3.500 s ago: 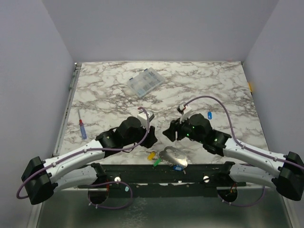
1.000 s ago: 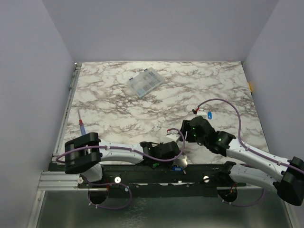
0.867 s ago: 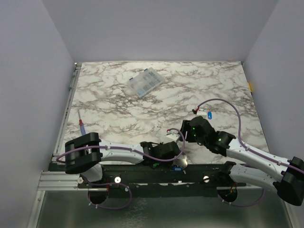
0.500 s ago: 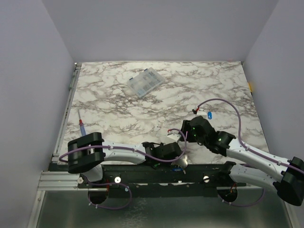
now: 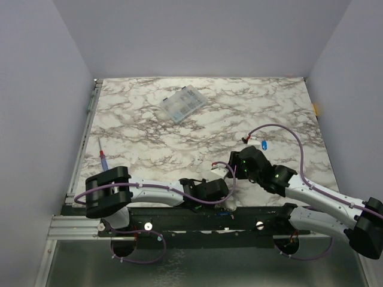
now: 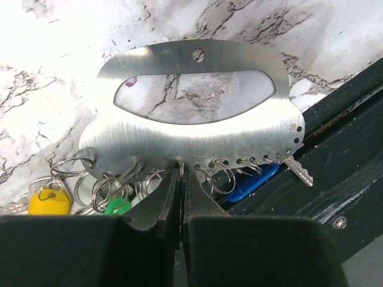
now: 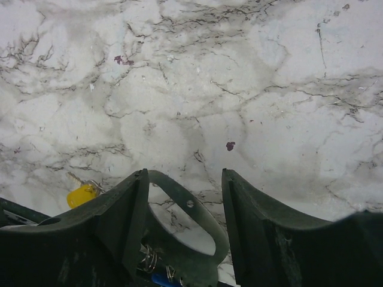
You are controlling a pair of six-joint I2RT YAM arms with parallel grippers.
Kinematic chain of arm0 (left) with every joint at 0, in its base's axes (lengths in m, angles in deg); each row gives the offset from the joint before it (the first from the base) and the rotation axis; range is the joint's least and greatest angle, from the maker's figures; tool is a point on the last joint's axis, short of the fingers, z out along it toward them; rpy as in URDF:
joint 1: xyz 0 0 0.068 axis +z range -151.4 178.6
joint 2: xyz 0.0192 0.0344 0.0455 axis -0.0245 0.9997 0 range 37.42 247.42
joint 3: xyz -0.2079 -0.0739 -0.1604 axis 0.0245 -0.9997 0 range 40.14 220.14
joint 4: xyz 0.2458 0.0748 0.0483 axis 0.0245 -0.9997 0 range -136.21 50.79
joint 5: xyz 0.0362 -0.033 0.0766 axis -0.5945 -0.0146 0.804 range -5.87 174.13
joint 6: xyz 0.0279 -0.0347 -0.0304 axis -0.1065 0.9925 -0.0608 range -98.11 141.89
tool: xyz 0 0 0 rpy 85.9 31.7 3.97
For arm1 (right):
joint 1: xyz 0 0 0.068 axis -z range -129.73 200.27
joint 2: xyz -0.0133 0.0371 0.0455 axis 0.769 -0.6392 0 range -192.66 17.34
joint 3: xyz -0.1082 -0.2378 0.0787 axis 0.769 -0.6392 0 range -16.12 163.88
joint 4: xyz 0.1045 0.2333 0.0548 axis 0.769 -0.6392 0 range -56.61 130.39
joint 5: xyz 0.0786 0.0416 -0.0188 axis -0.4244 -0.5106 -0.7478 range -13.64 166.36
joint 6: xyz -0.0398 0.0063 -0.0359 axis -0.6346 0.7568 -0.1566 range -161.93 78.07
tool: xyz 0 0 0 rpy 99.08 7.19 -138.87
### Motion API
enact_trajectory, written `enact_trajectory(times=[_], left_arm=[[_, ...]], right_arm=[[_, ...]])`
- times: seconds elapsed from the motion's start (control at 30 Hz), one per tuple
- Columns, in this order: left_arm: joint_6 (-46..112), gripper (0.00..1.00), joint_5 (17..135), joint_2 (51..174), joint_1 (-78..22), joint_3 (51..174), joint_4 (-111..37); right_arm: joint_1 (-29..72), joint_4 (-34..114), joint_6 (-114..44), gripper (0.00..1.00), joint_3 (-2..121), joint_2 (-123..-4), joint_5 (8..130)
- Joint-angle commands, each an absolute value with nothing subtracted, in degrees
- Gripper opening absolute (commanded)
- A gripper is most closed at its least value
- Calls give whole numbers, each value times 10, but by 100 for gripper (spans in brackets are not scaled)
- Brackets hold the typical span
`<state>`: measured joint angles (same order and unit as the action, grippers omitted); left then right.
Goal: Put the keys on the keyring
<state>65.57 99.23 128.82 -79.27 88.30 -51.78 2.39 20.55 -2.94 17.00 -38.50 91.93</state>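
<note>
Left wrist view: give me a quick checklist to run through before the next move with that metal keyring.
1. Left gripper shut, with its tips at the holed edge of the flat brushed-metal keyring with the oval cut-out: ok.
2. Something actually pinched between those tips: ok.
3. Right gripper open, jaws above and clear of the keyring: ok.
4. Yellow-headed key, green-headed key and blue-headed key lying by the holed edge among the wire rings: ok.
5. Every key gathered: not ok. A small blue piece, probably another key, lies apart on the marble table.
</note>
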Motion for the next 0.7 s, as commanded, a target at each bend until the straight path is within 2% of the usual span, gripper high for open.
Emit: enact_trajectory(times=[0.0,0.3,0.47,0.67], left_arm=[[606,0,1002,1248,-800,900,-500],[517,0,966,1129,-772,864,-502],[466,0,939,1041,-752,850,-504],[404,0,961,957,-747,844,-512]], right_arm=[[24,213,-42,59,171,-377,908],[24,285,-139,60,165,-298,874],[24,365,-209,60,138,-217,803],[24,463,-251,59,109,-149,684]])
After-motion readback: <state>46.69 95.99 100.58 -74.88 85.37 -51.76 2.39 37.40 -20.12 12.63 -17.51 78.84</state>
